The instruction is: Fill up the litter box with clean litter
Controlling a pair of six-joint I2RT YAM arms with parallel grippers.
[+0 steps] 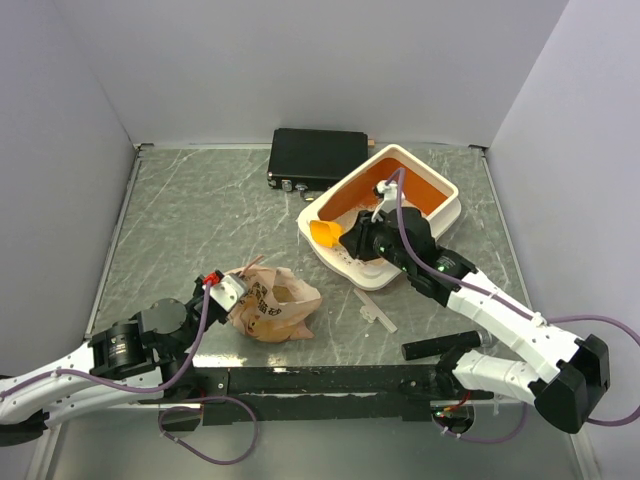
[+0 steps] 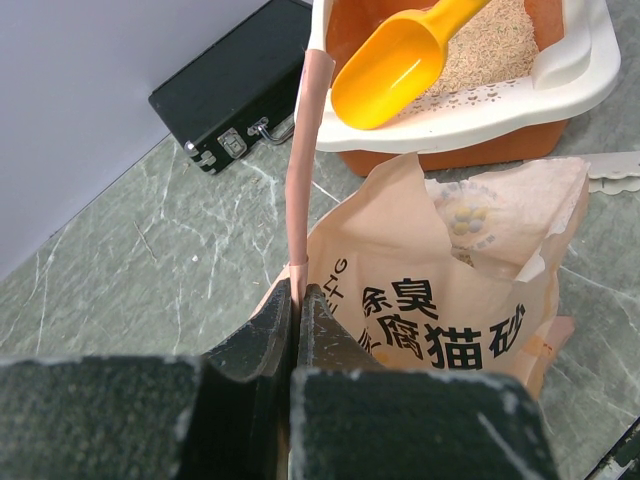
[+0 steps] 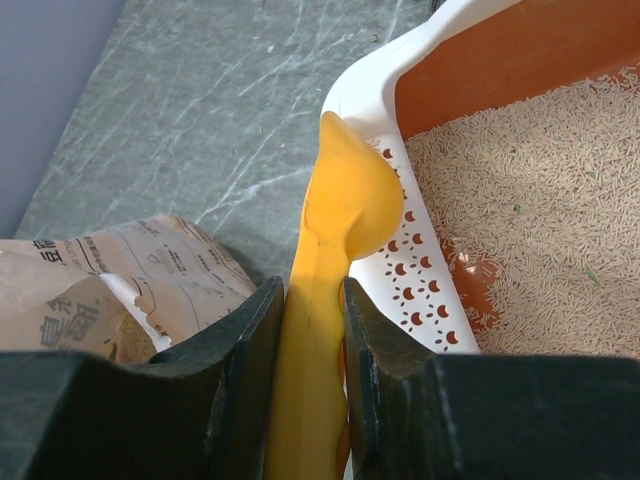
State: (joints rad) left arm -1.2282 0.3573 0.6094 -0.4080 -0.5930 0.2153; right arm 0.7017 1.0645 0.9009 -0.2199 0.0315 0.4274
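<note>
**A:** How far along is the filling?

**B:** Partly done, I'd judge. The litter box [image 1: 452, 203] sits at the far right of the tabletop [image 1: 190, 210], just in front of a black case [image 1: 318, 158]. The right wrist view shows litter [image 3: 540, 210] spread over its orange floor. The layer looks thin, and a bare orange patch shows beside the grille.

**A:** And the scoop?

**B:** The scoop [image 2: 390, 70] is empty, with its bowl over the grille end of the box. The right hand [image 3: 310, 330] is pinching its handle, one finger on each side.

**A:** What's the left hand doing?

**B:** The left hand [image 2: 298, 295] is pressed together on a pink strip [image 2: 305, 150] that rises at the edge of the bag [image 2: 450, 300]. The bag stands open at the near left, close to the box. More scoops look to be needed, so what's left is dipping into the bag and carrying litter across.

**A:** Anything you can't make out?

**B:** Several things:
- In the top view the right arm covers much of the box's inside.
- Neither wrist view shows the whole floor, so I can't tell how deep the litter is.
- I can't tell how much remains in the bag, since only a few pale pellets show at its mouth.
- I can't tell whether the scoop touches the grille or hangs just above it.
- The top end of the strip runs against the box rim, so where it ends is unclear.
</note>
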